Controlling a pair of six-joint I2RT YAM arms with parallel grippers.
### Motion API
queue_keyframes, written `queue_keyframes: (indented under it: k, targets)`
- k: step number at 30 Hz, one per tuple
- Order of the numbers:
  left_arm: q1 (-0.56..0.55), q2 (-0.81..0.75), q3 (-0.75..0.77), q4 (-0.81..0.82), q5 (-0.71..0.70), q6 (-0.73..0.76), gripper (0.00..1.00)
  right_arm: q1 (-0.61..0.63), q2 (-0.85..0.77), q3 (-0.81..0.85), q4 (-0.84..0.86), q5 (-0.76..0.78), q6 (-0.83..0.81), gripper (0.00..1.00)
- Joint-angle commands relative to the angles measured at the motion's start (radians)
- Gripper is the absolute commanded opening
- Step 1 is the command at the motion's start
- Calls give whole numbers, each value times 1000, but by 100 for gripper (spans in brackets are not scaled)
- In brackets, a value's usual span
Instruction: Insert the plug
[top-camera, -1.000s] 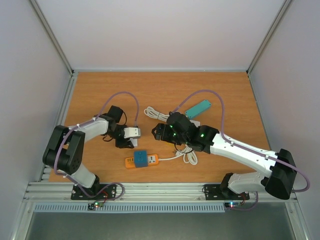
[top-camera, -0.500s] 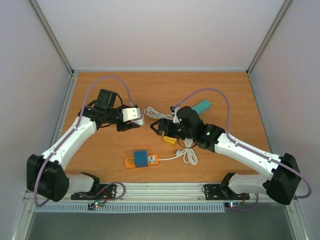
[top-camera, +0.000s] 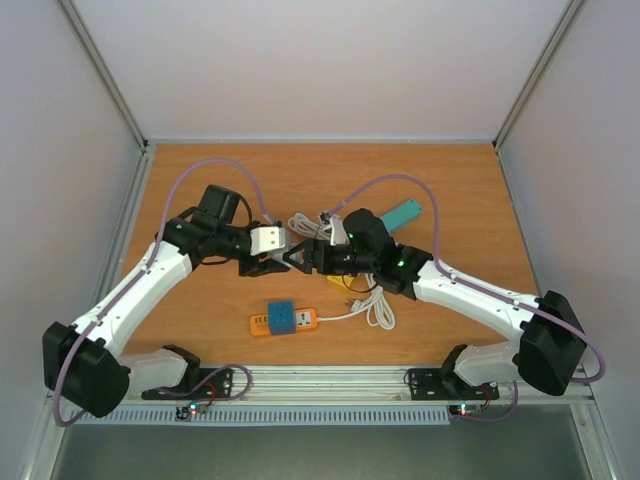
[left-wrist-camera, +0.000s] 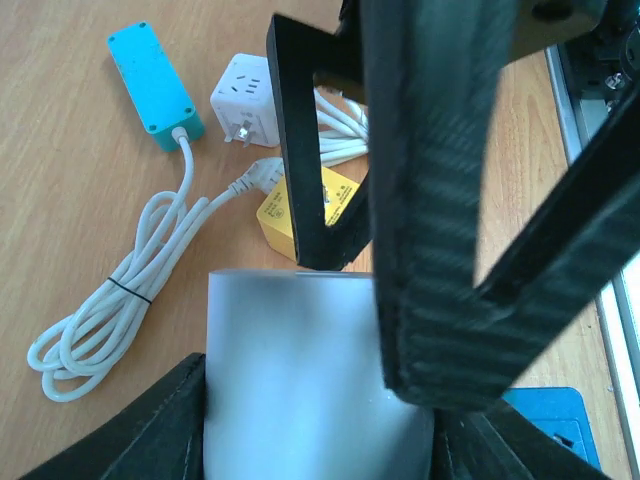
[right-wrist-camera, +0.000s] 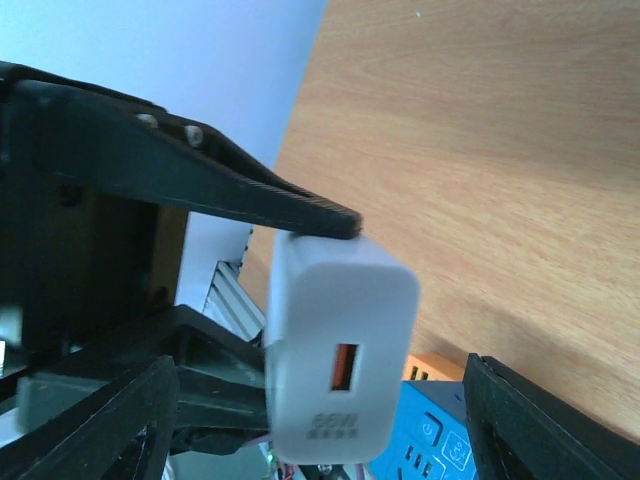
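Tabletop (top-camera: 450, 180): wood-grain, prob laminate, satin sheen. Charger plug (right-wrist-camera: 345, 330) is smooth matt white plastic, no texture. Right gripper (top-camera: 297, 258) fingers (left-wrist-camera: 440, 200) show carbon-fibre weave, semi-gloss; left gripper (right-wrist-camera: 295, 320) fingers (right-wrist-camera: 200, 185) are black plastic w/ fine layer ridges. Cable coil (left-wrist-camera: 120, 290) looks rubbery, slight shine. Yellow cube (left-wrist-camera: 285, 215): smooth plastic. Teal box (top-camera: 400, 213) toward 2 o'clock: matt plastic. Rail (top-camera: 330, 380) along table's 6 o'clock edge: brushed alu, dull grey
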Motion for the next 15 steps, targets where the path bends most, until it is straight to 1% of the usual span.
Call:
queue_keyframes:
  k: [1,5,7,9,10,11,13,14,15]
  targets:
    - [-4,-39,-3,-10,53,-19,1,-3,28,-7,33,-9,-10,78]
    - [-4,-54,-8,-18,64,-15,1,-5,45,-13,57,-26,4,75]
    - [-4,-62,-12,-18,77,-14,1,-5,57,-13,75,-58,20,70]
    - [-4,-69,-16,-17,88,-15,1,-5,74,-14,130,-96,36,64]
    - [-4,-70,-17,-20,92,-14,1,-5,80,-13,144,-108,41,59]
    - [-4,-70,-19,-27,97,-10,1,-5,86,-13,158,-121,46,52]
    - [-4,-69,-24,-35,99,-2,1,-5,92,-18,186,-147,50,35]
    - [-4,-67,-28,-34,96,-1,4,-7,89,-23,195,-158,51,27]
    - [-4,-66,-32,-38,90,0,9,-11,82,-31,203,-167,51,18]
